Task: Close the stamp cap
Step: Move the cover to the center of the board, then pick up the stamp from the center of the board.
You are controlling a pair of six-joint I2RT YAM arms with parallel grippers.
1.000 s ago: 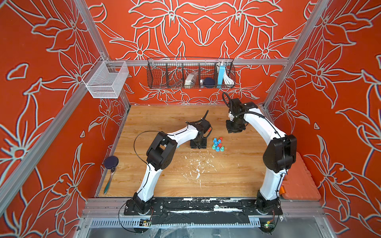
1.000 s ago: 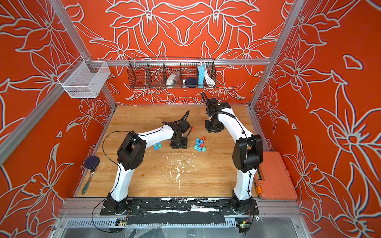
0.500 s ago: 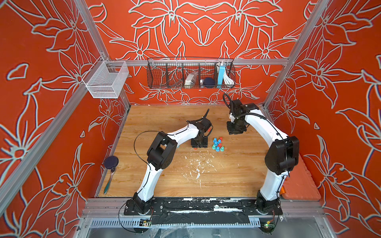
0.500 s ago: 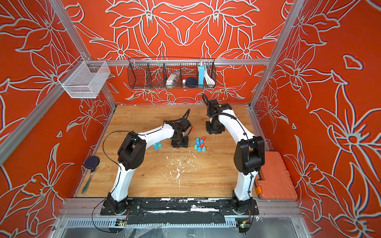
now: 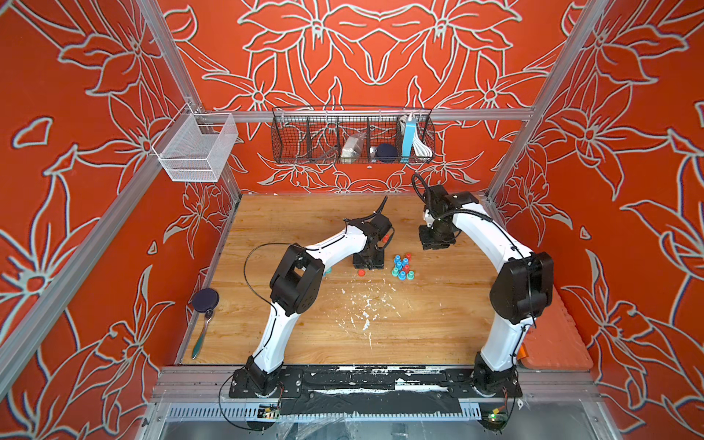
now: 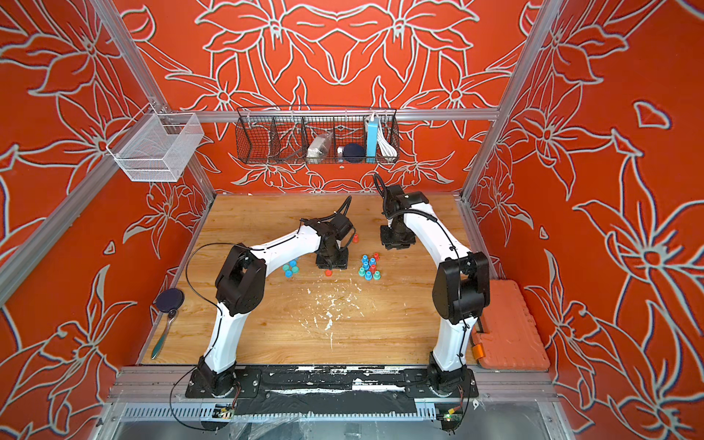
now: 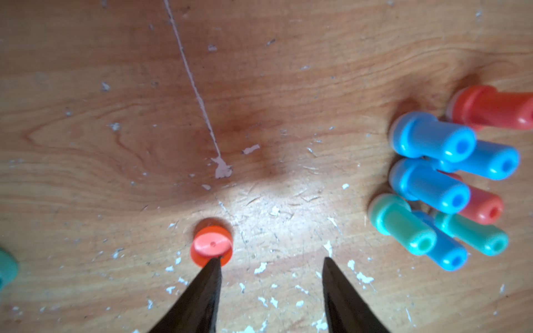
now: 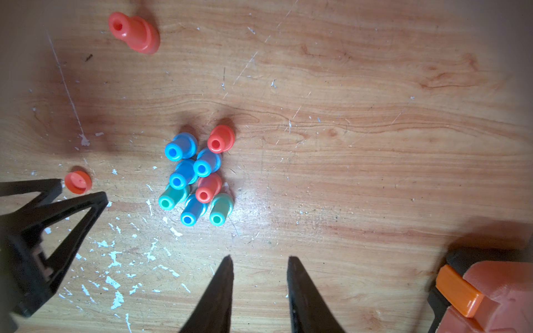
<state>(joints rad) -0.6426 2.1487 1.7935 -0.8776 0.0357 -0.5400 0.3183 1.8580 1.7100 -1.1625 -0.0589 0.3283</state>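
Note:
A loose red cap (image 7: 212,245) lies flat on the wooden table (image 5: 419,324), also seen in both top views (image 5: 361,272) (image 6: 328,272) and the right wrist view (image 8: 78,181). My left gripper (image 7: 271,259) (image 5: 367,264) stands open just over the table, and one of its fingertips (image 7: 216,263) overlaps the cap's edge; nothing lies between the fingers. A single red stamp (image 8: 132,31) (image 5: 386,238) stands alone behind it. My right gripper (image 8: 259,259) (image 5: 436,242) hangs open and empty over bare wood, behind a cluster of stamps (image 8: 196,176).
The cluster of several blue, teal and red stamps (image 5: 403,266) (image 7: 432,178) stands right of the cap. A few more stamps (image 6: 290,268) sit under the left arm. An orange case (image 5: 552,335) lies at the right edge. A dark disc (image 5: 205,299) and a handled tool (image 5: 200,335) lie at the left.
The right gripper has drifted slightly toward the front. The left gripper and the cap have stayed where they were.

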